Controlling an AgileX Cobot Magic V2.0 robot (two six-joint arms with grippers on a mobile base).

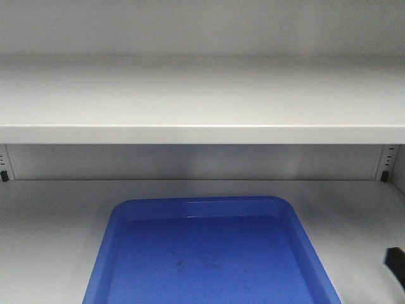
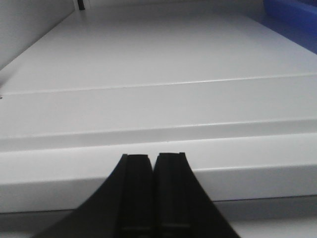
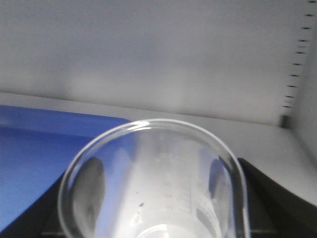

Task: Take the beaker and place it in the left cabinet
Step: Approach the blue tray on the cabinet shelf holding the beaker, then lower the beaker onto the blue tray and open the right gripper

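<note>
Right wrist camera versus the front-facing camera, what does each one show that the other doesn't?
Only the right wrist view shows the beaker, seen from above its rim, between the right gripper's dark fingers. Only the front-facing view shows the upper shelf and the blue tray's full width. Both show the blue tray on the lower shelf and the cabinet's pale back wall with a slotted peg strip.

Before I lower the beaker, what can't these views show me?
- Base of the beaker: cut off by right wrist view's bottom edge; clearance below unknown.
- Its graduations: too blurred to read, same view.
- Near rim of the blue tray: cut off by front view's bottom edge.
</note>
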